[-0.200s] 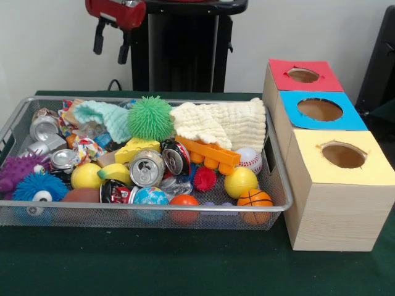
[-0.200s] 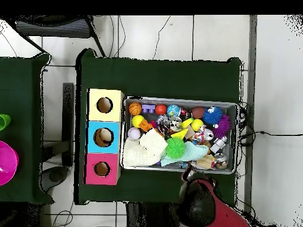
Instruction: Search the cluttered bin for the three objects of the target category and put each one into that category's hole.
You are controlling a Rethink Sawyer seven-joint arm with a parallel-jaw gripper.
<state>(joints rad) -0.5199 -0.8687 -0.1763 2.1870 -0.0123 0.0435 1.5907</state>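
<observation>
On the green table point(image 1: 185, 271) stands one wire bin point(image 1: 279, 185), and just beside it one row of three wooden boxes, each with one round hole: a yellow box point(image 1: 336, 185), a blue box point(image 1: 290, 117) and a red box point(image 1: 281, 71). Inside the bin I count one cream cloth point(image 1: 228, 123), one teal cloth point(image 1: 102, 117), one orange toy block point(image 1: 207, 154) and one green spiky ball point(image 1: 150, 117). At least four crushed cans lie there; one silver can point(image 1: 147, 168) faces the camera. Two yellow balls point(image 1: 241, 182) are visible, one small basketball point(image 1: 254, 198) and one baseball point(image 1: 250, 159). Above the bin's far left side hangs the gripper point(image 1: 111, 42), spread apart and empty.
</observation>
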